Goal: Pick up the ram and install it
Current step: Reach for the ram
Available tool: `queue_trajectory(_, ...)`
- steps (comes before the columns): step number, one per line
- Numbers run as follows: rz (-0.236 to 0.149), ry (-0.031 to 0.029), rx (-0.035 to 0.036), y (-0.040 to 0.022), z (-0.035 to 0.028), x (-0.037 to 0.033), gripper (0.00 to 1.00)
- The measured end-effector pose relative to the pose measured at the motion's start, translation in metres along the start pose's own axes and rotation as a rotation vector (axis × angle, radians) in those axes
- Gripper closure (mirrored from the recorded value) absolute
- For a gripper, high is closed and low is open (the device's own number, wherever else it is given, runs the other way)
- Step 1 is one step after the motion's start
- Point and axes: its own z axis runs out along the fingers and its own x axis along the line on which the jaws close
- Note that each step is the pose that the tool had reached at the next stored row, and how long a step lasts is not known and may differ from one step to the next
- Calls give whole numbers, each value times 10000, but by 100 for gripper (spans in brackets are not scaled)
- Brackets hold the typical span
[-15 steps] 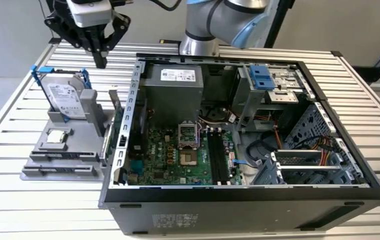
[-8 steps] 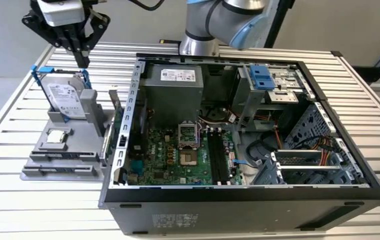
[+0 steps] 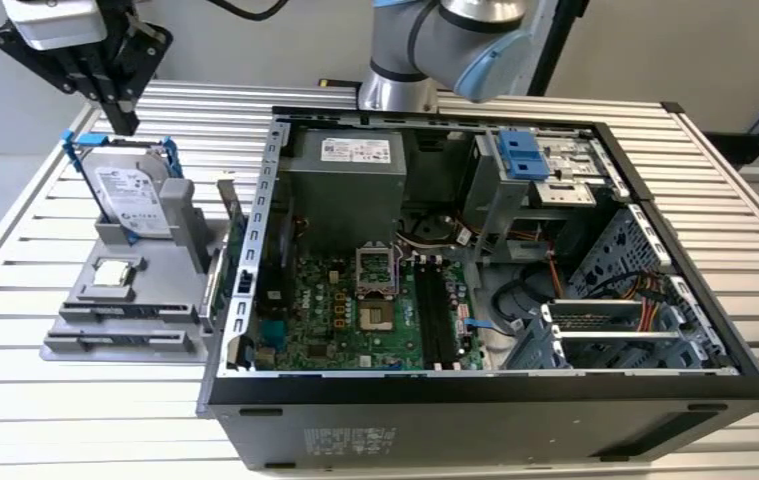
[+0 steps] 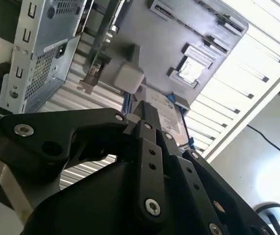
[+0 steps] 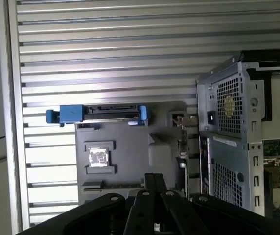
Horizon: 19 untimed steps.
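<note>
The fingers (image 3: pixel 120 112) are pressed together with nothing between them, and they point down at the grey holder (image 3: pixel 86 345). They hang above the end of the holder where the hard drive (image 3: pixel 132 190) stands on edge in its blue frame. The gripper (image 3: pixel 123 126) is well clear of the drive and touches nothing. In the first wrist view the black fingers (image 5: pixel 154 185) sit over the holder (image 5: pixel 130 147), and the drive's blue frame (image 5: pixel 71 113) lies across the holder's far end.

The ram (image 3: pixel 132 313) is not gripped. It lies as a long dark stick in a slot in the holder's low stepped end, the end opposite the hard drive. The small square processor chip (image 3: pixel 115 272) sits in its recess between the drive and the ram. In the first wrist view the ram (image 5: pixel 113 184) shows as a thin dark strip just past the chip (image 5: pixel 99 156), close to the fingers.

The holder rests on the slatted metal desk (image 3: pixel 32 420). The open computer case (image 3: pixel 486 385) stands just beside the holder, at the exterior view's right. A narrow card (image 3: pixel 232 215) stands upright between the holder and the case. Inside the case, the green motherboard (image 3: pixel 332 320) lies flat, and its long black memory slots (image 3: pixel 439 320) are on the side farther from the holder.
</note>
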Motion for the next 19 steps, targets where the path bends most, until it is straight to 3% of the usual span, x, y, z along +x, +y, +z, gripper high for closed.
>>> queue_trajectory(6,0,0,-1,-25,-5,271,100)
queue_trajectory(19,1,5,-2,-616,42,283,100)
